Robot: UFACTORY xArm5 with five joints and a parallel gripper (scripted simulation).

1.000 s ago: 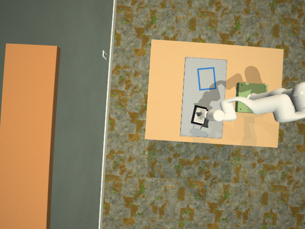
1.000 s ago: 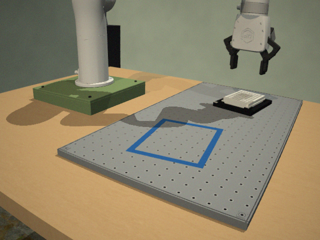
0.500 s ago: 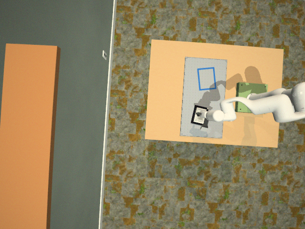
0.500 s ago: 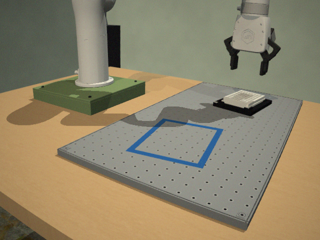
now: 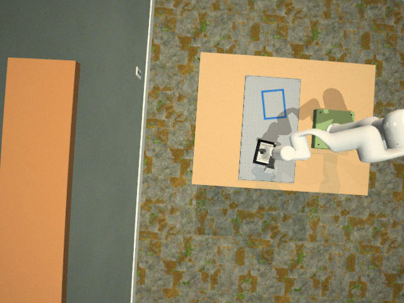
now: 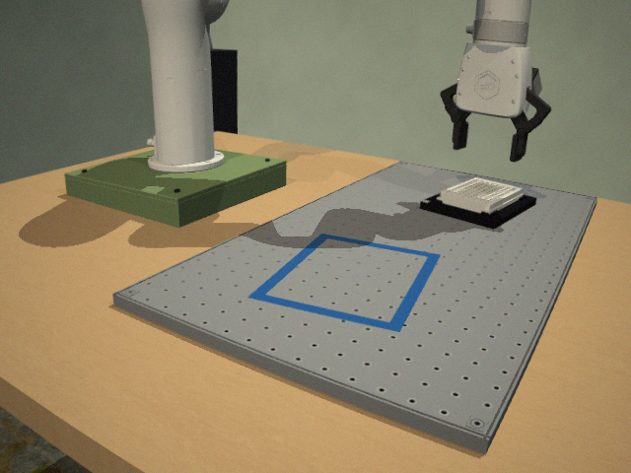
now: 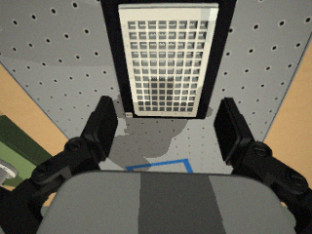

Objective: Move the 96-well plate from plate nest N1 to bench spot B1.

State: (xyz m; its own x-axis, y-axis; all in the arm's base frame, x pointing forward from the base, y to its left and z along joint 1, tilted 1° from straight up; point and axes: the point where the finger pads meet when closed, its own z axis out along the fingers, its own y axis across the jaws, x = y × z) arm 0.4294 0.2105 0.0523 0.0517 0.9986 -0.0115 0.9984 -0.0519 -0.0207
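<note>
The 96-well plate (image 6: 481, 194) sits seated in its black plate nest (image 6: 516, 210) near the far end of the grey perforated deck (image 6: 458, 325), flat and right way up, its grid of wells facing the ceiling. It looks to me like a light, rigid piece of moulded plastic: stiff enough not to flex in a pinch, but with smooth side walls that could slip if the squeeze is weak or off-centre. Nothing appears to be in the wells, though they are too small to be sure. The sensible place to take it, I'd say, is across the two long side walls, at the middle of their length, low enough to catch the skirt but clear of the nest's raised rim.

Straight above it hangs the gripper (image 6: 489, 140), its dark fingers spread as wide as they go and holding nothing. From the wrist view the plate's long axis runs away between the two pads, so they seem lined up to close on the long sides, with room to spare on both.

The blue taped outline (image 6: 413, 295) lies well apart from the nest, nearer the middle of the deck, with nothing inside it. Beyond that stands the arm's green base block (image 6: 122, 193) on the wooden table (image 6: 102, 367).
</note>
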